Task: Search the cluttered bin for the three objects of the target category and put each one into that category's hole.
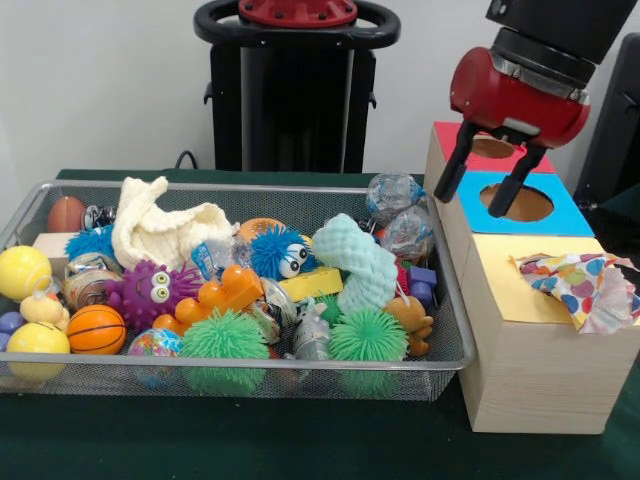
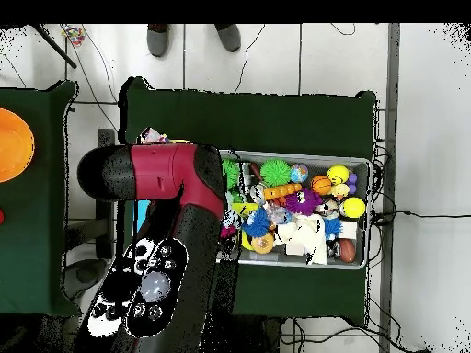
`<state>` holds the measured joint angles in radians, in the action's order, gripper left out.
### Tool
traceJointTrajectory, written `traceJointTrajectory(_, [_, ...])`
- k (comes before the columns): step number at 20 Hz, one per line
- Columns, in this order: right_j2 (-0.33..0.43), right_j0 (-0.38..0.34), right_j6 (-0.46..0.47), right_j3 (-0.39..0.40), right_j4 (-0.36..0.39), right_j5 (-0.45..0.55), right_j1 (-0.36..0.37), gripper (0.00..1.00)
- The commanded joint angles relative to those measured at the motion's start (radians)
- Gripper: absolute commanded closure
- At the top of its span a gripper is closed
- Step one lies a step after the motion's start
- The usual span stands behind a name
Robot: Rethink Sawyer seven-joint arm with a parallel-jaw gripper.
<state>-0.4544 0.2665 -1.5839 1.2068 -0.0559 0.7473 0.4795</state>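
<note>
A wire bin point(image 1: 445, 300) crammed with toys sits left of a wooden box point(image 1: 530, 370) with coloured holes.

Front view sits close and low across the table, facing the wire bin point(image 1: 440, 300); overhead view looks straight down from high; both share bin point(image 2: 363, 164) and arm point(image 2: 170, 230).

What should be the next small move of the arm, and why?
Probably travel back over the wire bin to search again. The end effector hangs open and empty above the blue panel's hole on the wooden box, while the toys are in the bin.
</note>
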Motion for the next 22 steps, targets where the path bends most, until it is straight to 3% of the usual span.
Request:
traceJointTrajectory(1, [-0.014, 0.005, -0.192, -0.033, 0.047, 0.118, -0.059, 0.0])
traceJointTrajectory(4, [-0.024, 0.005, -0.186, -0.031, 0.044, 0.102, -0.059, 0.0])
traceJointTrajectory(6, [0.036, -0.025, -0.153, 0.016, 0.012, 0.04, -0.025, 0.0])
traceJointTrajectory(14, [0.256, -0.131, -0.018, 0.141, -0.079, -0.002, 0.058, 0.0])
traceJointTrajectory(22, [0.35, -0.181, 0.005, 0.179, -0.055, -0.04, 0.082, 0.0])
